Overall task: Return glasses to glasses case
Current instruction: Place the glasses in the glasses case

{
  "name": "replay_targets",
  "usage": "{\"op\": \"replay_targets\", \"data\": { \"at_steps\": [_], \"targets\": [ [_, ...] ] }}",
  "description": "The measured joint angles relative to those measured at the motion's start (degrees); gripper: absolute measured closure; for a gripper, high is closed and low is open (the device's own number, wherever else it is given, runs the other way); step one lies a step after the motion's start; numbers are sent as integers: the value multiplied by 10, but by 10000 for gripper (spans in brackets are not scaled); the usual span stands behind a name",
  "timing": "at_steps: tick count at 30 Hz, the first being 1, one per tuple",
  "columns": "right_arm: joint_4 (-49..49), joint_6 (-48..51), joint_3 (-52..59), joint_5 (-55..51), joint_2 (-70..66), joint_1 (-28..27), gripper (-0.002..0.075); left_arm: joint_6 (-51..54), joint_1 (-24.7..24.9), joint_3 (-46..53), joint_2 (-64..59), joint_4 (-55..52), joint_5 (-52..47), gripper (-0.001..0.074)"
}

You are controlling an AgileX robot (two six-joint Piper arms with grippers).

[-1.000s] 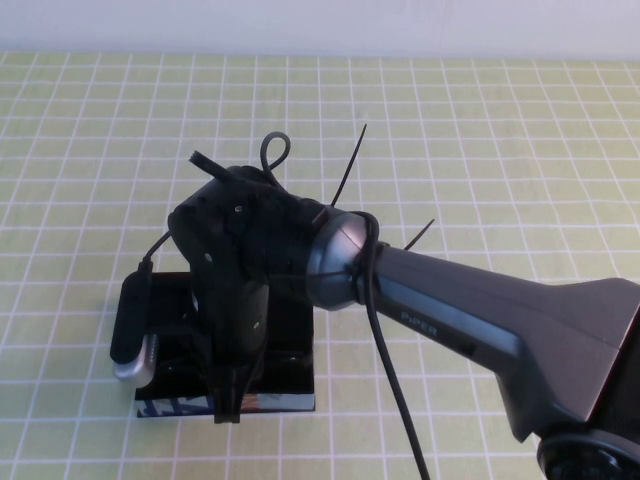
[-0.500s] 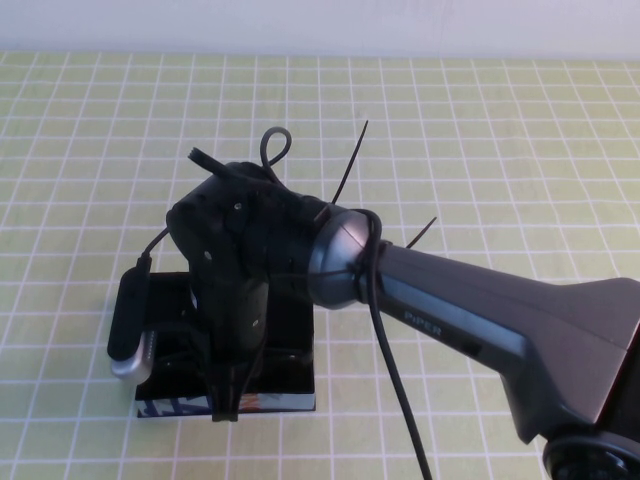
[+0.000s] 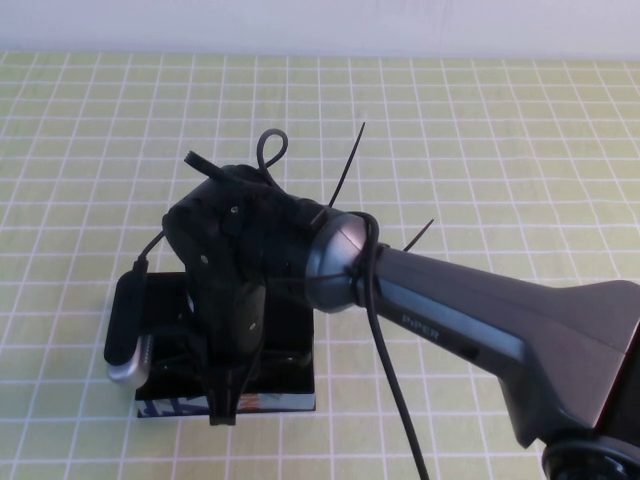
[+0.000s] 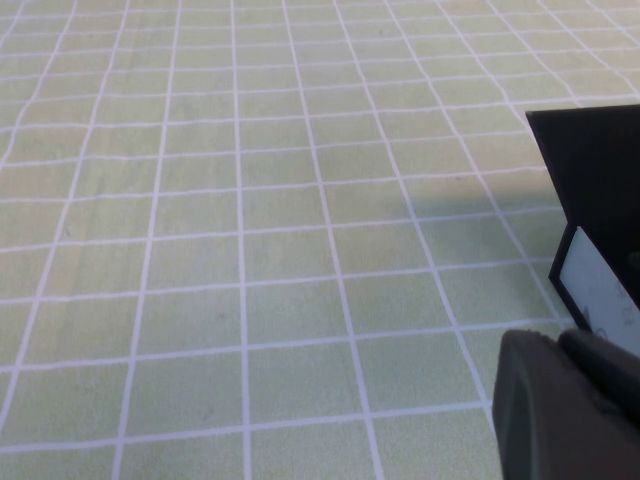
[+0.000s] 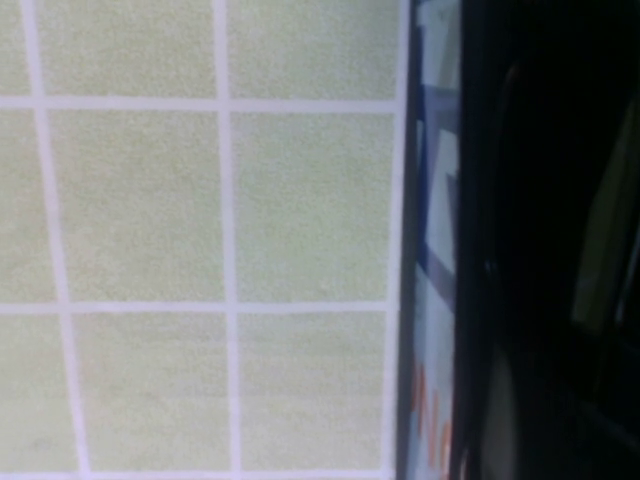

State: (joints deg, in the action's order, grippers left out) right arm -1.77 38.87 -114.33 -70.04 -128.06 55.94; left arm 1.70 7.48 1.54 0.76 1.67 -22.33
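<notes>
From the high view, the glasses case point(image 3: 285, 385) sits open on the green-checked counter point(image 3: 500, 150) at the near left. The right end effector point(image 3: 222, 408) points straight down over the case's patterned near edge, its tip at that edge. The right arm point(image 3: 470, 320) reaches in from the near right, wrist bent down. I cannot tell if its fingers grip anything; the glasses are hidden.

In the left wrist view, the left end effector point(image 4: 560, 400) shows only as a dark corner above the counter, with a corner of the case point(image 4: 590, 170) just beyond it; whether it is open I cannot tell.

The right wrist view shows the case's patterned edge point(image 5: 432, 250) against the counter, everything beyond it dark.
</notes>
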Motion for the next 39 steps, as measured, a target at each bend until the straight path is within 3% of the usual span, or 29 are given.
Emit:
{"op": "replay_targets", "data": {
  "at_steps": [33, 39],
  "targets": [
    [3, -1, -1, 0, -12, 0, 666, 0, 0, 0, 0, 0, 0, 738],
    [-1, -1, -1, 0, -12, 0, 587, 0, 0, 0, 0, 0, 0, 738]
  ]
}}
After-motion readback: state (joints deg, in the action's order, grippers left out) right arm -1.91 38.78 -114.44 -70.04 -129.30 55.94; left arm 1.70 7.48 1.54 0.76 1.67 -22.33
